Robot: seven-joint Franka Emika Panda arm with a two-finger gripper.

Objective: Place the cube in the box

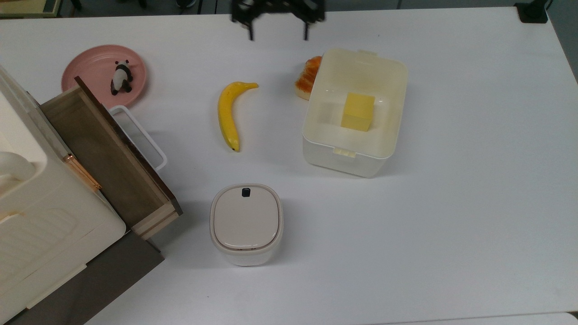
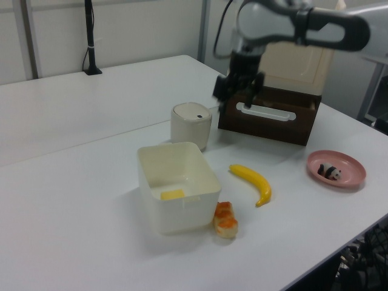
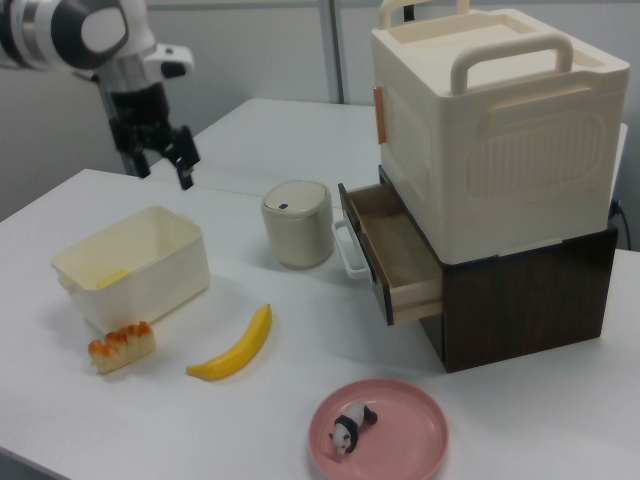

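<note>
I'm reading the top view left to right: banana (image 1: 227, 113) lying loose on the table, my gripper (image 1: 277, 28) hanging empty w/ fingers spread apart, then the box (image 1: 393, 135) w/ the cube (image 1: 357, 111) sitting on its floor. Job looks done, imo. I'm aiming to keep high & clear, not dipping near the box rim.

Robot lab: white table (image 1: 474, 203), toy props, plain wall panels (image 2: 139, 30).
</note>
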